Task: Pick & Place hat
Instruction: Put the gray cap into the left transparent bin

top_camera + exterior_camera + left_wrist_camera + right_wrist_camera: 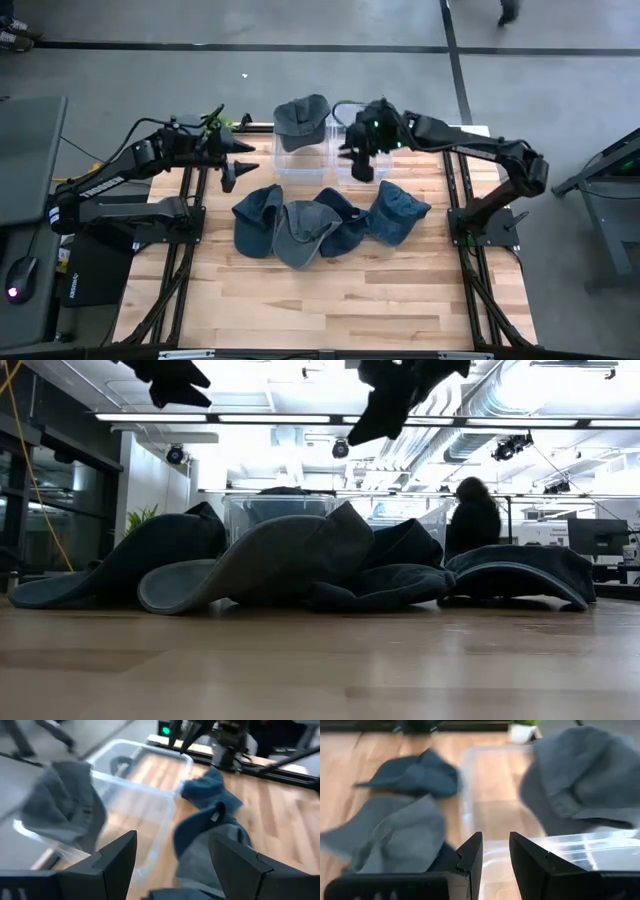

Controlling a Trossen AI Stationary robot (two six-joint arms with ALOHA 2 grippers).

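Hat draped on bin rim, left hand spread beside it, right hand nearly pressed together

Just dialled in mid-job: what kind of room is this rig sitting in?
Likely an open lab or workshop floor: exposed ceiling ducts and strip lights overhead, bare grey concrete floor, and a person beside monitors behind the table.

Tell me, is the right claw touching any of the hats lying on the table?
Apart. The low view shows the right gripper hanging well above the hats on the table, with open room background between them.
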